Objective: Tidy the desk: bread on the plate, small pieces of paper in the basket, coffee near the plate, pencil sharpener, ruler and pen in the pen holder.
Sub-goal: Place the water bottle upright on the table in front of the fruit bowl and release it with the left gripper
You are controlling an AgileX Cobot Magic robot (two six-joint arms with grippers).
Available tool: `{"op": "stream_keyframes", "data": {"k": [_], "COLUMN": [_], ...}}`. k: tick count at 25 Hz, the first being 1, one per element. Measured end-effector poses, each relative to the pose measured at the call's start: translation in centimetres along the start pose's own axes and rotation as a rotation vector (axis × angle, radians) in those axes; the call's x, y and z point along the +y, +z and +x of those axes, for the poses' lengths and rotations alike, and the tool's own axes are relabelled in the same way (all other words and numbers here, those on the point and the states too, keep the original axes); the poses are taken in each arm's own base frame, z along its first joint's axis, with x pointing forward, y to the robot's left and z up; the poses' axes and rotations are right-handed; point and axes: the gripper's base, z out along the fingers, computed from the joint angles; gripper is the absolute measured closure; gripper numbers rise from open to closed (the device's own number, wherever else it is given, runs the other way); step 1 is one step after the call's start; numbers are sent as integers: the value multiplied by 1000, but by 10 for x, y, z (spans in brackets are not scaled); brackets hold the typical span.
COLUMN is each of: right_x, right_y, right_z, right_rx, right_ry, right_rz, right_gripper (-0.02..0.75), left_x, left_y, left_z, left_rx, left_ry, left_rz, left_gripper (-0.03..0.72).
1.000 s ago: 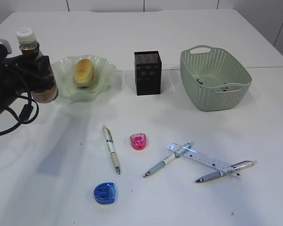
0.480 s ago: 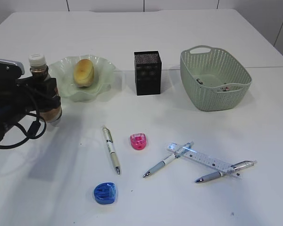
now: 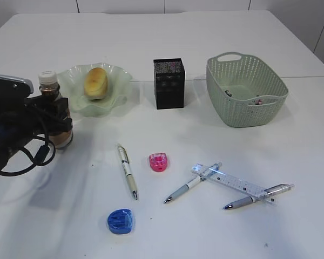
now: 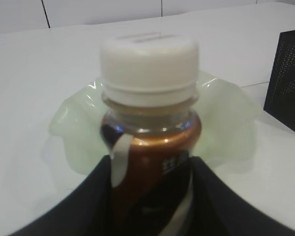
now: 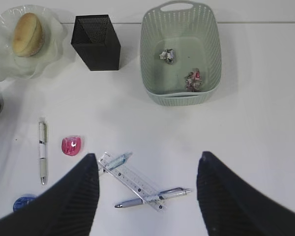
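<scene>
My left gripper (image 3: 58, 116) (image 4: 150, 164) is shut on the brown coffee bottle (image 3: 54, 105) (image 4: 148, 142), upright just left of the plate (image 3: 120, 76) (image 4: 226, 113); whether its base touches the desk (image 3: 70, 216) I cannot tell. The bread (image 3: 96, 82) (image 5: 27, 33) lies on the plate. Two paper wads (image 5: 167, 55) sit in the basket (image 3: 247, 110) (image 5: 147, 59). The pen holder (image 3: 169, 83) stands between plate and basket. A pink sharpener (image 3: 158, 162), a blue sharpener (image 3: 120, 221), the ruler (image 3: 232, 183) (image 5: 132, 182) and three pens (image 3: 127, 171) lie in front. High above them, my right gripper (image 5: 148, 155) is open and empty.
Two of the pens (image 3: 191, 183) (image 3: 257, 196) cross under the ruler, at the front right. A black cable (image 3: 35, 154) hangs from the left arm beside the bottle. The desk's far half meets a seam behind the plate and basket.
The left gripper has come down and slightly right with the coffee bottle, now low beside the plate. Nothing else on the desk has moved.
</scene>
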Motion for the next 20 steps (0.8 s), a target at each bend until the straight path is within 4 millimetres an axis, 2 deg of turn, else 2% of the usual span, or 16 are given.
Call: {"op": "stream_keyframes", "data": {"k": [11, 20], "right_x": [0, 0], "right_y": [0, 0], "right_z": [0, 0], "right_rx": [0, 0], "right_ry": [-1, -1], "right_rz": [3, 3], "right_gripper": [246, 246], "left_x": [0, 0], "left_y": [1, 1], "left_z": [4, 4], "left_rx": [9, 9], "left_ry": [0, -2], "left_rz": [2, -1], "left_gripper": [353, 346]}}
